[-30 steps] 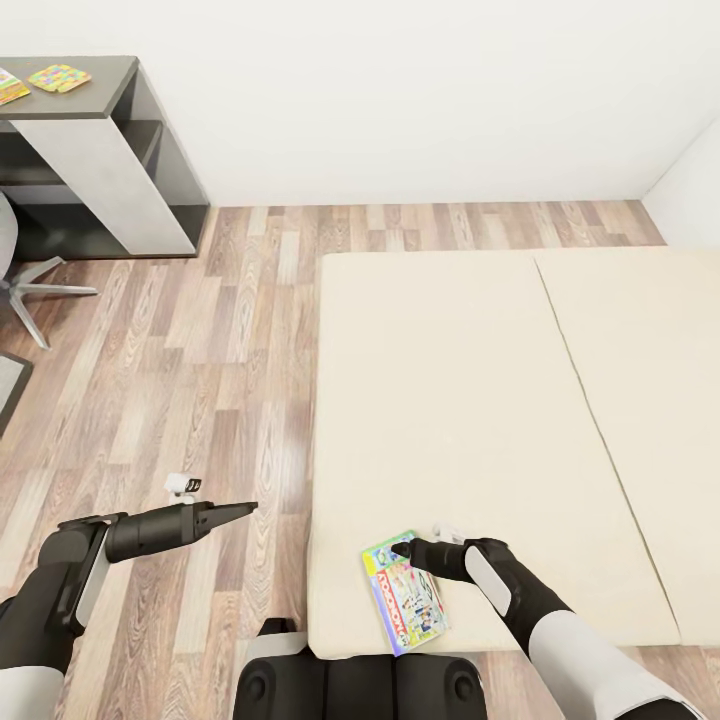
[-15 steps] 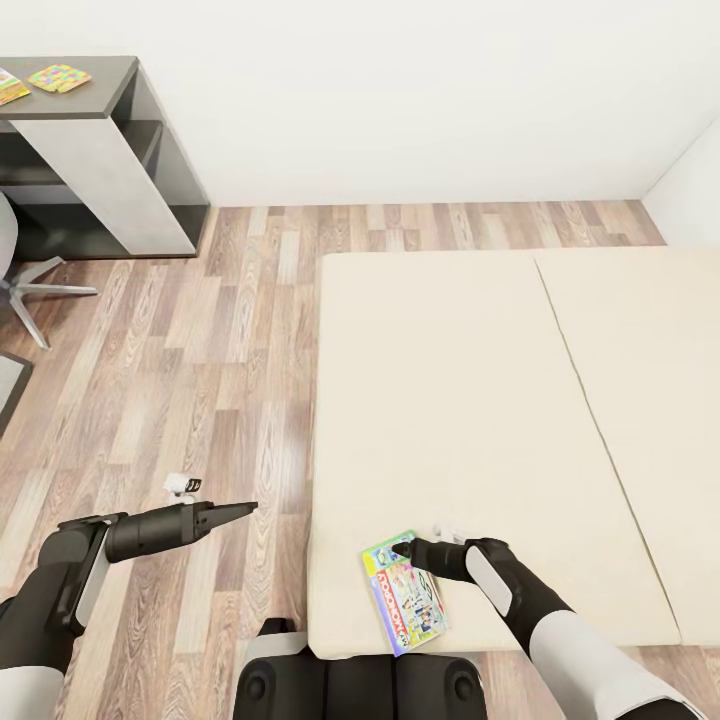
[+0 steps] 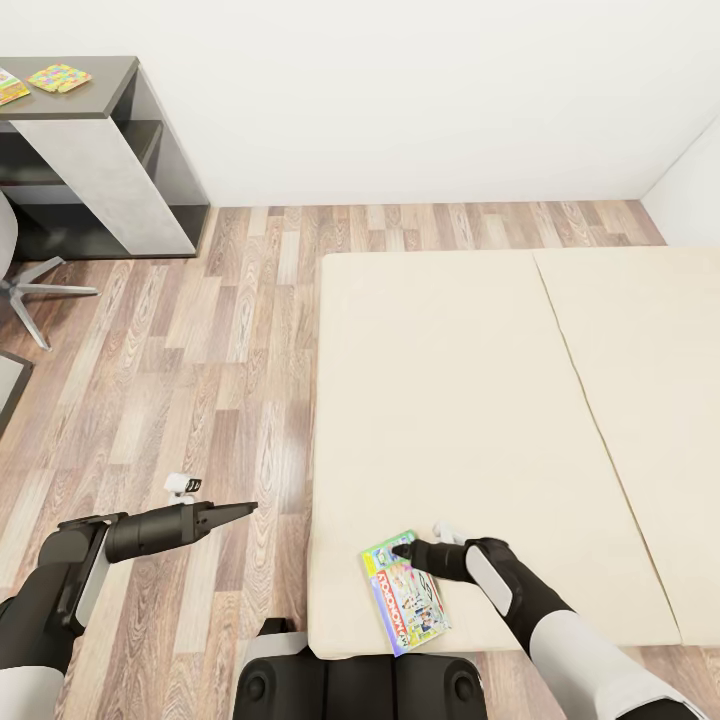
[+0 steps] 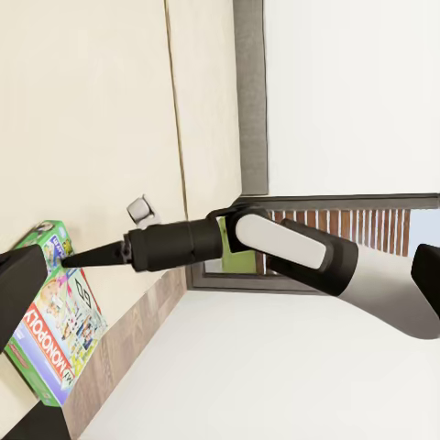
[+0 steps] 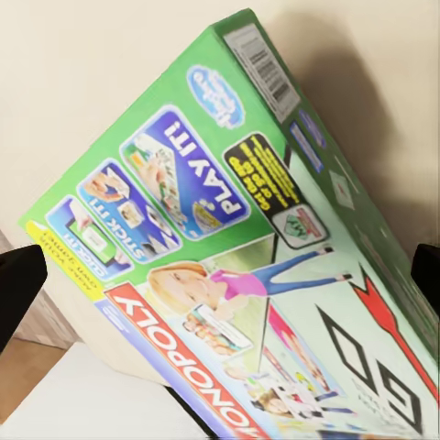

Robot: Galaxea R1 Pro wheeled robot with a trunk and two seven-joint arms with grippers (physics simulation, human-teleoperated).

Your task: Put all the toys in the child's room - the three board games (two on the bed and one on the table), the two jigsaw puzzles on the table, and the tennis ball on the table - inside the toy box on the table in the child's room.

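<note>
Since a second ago almost nothing has changed: the right tool (image 3: 402,549) sits at the same spot over the board game (image 3: 404,592), having crept only a hair nearer the box's upper corner, and the left tool (image 3: 243,510) has not shifted. The board game, a green Monopoly box (image 5: 266,275), lies flat on the bed (image 3: 480,400), just in from the bed's near edge and close to its left edge, directly under and ahead of the right tool. Beyond that tool the mattress stretches bare toward the wall, with a seam running up it off to the tool's right, so there is ample room forward and to the right; toward the robot the bed's near edge drops off just past the box. In the right wrist view the two dark fingertips (image 5: 20,280) stand far apart at opposite sides of the picture with the box face between them, so the right tool is spread wide and grips nothing; whether its tips touch the box I cannot tell. In the left wrist view the right tool (image 4: 69,258) tapers to a point just above the box's corner (image 4: 53,312). The left tool hangs over the wooden floor (image 3: 200,350), well apart from the bed's left edge, fingers spread wide and holding nothing. Far ahead and left of it stands the bench (image 3: 100,80), with a colourful flat puzzle (image 3: 58,77) on top.
</note>
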